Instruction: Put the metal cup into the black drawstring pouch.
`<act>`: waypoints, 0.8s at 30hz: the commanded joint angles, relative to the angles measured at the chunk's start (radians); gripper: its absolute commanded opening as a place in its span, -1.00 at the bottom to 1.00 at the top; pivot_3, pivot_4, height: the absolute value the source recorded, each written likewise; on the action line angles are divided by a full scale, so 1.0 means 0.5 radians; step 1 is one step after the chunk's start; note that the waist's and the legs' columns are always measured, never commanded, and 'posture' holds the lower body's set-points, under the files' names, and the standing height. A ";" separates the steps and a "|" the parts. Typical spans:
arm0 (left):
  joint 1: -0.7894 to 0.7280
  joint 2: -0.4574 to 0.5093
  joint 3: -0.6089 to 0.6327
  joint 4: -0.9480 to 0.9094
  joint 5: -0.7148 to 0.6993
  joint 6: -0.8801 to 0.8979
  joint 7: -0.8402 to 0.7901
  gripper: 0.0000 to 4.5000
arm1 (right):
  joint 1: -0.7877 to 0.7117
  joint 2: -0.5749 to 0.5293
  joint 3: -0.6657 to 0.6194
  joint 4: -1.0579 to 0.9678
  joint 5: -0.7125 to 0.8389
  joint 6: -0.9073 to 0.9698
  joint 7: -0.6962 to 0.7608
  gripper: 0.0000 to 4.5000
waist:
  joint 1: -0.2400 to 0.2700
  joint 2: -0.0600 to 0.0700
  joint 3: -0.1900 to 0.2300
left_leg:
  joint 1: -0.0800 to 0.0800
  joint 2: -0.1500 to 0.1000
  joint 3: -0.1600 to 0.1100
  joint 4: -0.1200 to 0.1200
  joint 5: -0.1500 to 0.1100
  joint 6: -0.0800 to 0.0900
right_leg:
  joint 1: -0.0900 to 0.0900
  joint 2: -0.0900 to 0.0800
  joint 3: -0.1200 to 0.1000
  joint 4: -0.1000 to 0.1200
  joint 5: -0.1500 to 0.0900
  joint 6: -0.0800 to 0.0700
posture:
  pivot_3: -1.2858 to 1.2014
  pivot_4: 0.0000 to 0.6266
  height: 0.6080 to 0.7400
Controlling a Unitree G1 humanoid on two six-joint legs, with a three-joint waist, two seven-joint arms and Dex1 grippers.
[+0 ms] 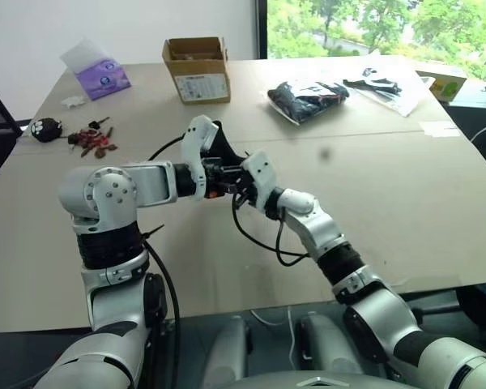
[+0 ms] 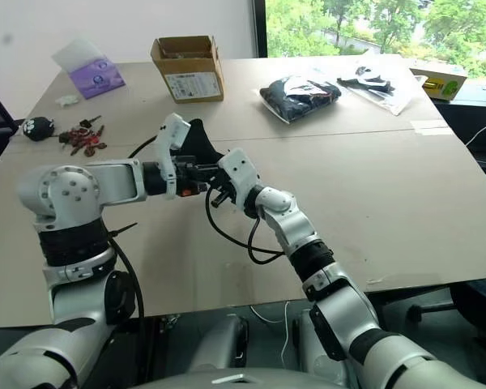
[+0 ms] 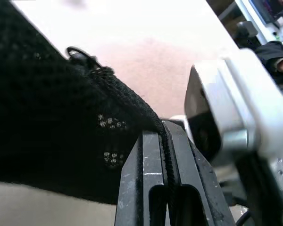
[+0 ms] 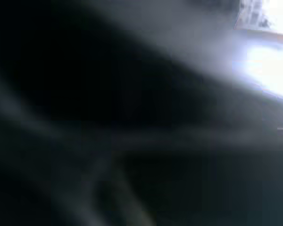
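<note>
The black drawstring pouch (image 1: 221, 144) hangs above the middle of the table (image 1: 405, 203), held up between my two hands. In the left wrist view, my left gripper (image 3: 161, 136) is shut on the pouch's (image 3: 47, 117) corded edge. My right gripper (image 1: 238, 190) comes in from the right and meets the left gripper at the pouch; its fingers are hidden behind it. The right hand's white housing (image 3: 236, 103) sits close beside the left fingers. The right wrist view is dark and blurred. The metal cup is hidden.
A cardboard box (image 1: 196, 69) stands at the back centre, with a purple tissue pack (image 1: 103, 77) to its left. Black items in clear wrap (image 1: 308, 99) lie at the back right. Small red bits (image 1: 91, 139) and a black round toy (image 1: 45, 128) lie at the left.
</note>
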 commanded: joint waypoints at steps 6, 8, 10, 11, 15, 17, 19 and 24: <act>-0.061 -0.034 -0.026 -0.069 -0.613 0.021 0.129 -1.00 | -0.148 0.278 -0.272 0.119 0.385 0.064 -0.004 -0.99 | 0.013 0.000 0.000 | 0.000 -0.001 0.000 0.000 0.000 0.000 | 0.000 -0.002 0.000 -0.001 0.000 0.000 | 0.03 -0.52 1.00; -0.039 -0.031 0.043 -0.071 -0.590 0.021 0.194 -1.00 | -0.086 0.275 -0.292 0.019 0.530 0.148 0.078 -0.99 | 0.012 0.000 0.000 | -0.001 0.000 -0.001 0.000 0.000 0.000 | 0.000 -0.001 0.000 -0.001 0.000 0.000 | 0.03 -0.52 1.00; -0.046 -0.049 0.155 -0.034 -0.518 0.021 0.268 -1.00 | 0.009 0.236 -0.264 -0.114 0.642 0.246 0.187 -0.99 | 0.013 0.000 0.000 | -0.001 0.000 0.000 0.000 0.000 0.000 | 0.000 -0.001 0.000 -0.001 0.000 0.000 | 0.03 -0.52 1.00; -0.066 -0.063 0.231 0.024 -0.507 0.021 0.315 -1.00 | 0.060 0.212 -0.245 -0.181 0.682 0.292 0.233 -0.99 | 0.014 0.000 0.000 | -0.001 0.000 0.000 0.000 0.000 0.000 | 0.000 -0.001 0.000 -0.001 0.000 0.000 | 0.03 -0.52 1.00; -0.111 -0.090 0.393 0.169 -0.573 0.021 0.454 -1.00 | 0.199 0.174 -0.229 -0.404 0.847 0.478 0.329 -0.99 | 0.017 0.000 0.000 | -0.001 -0.001 -0.002 0.000 0.000 0.000 | 0.000 -0.001 -0.003 -0.002 0.000 0.000 | 0.03 -0.52 1.00; -0.088 -0.077 0.389 0.205 -0.694 0.021 0.526 -1.00 | 0.208 0.180 -0.239 -0.430 0.868 0.508 0.304 -0.99 | 0.015 0.000 0.001 | -0.002 -0.001 -0.001 0.000 0.000 0.000 | 0.000 -0.001 -0.002 -0.002 0.000 0.000 | 0.03 -0.52 1.00; -0.032 -0.063 0.370 0.223 -0.880 0.021 0.618 -1.00 | 0.180 0.192 -0.243 -0.381 0.835 0.477 0.265 -0.99 | 0.015 0.000 0.001 | -0.002 -0.001 -0.001 0.000 0.000 0.000 | 0.000 -0.001 -0.002 -0.002 0.000 0.000 | 0.03 -0.52 1.00; 0.049 -0.057 0.323 0.256 -1.412 0.021 0.952 -1.00 | 0.090 0.165 -0.059 -0.183 0.491 0.158 0.203 -0.99 | 0.017 0.000 0.001 | -0.002 0.000 -0.002 0.000 0.000 0.000 | -0.001 -0.002 -0.002 -0.002 0.000 0.000 | 0.03 -0.52 1.00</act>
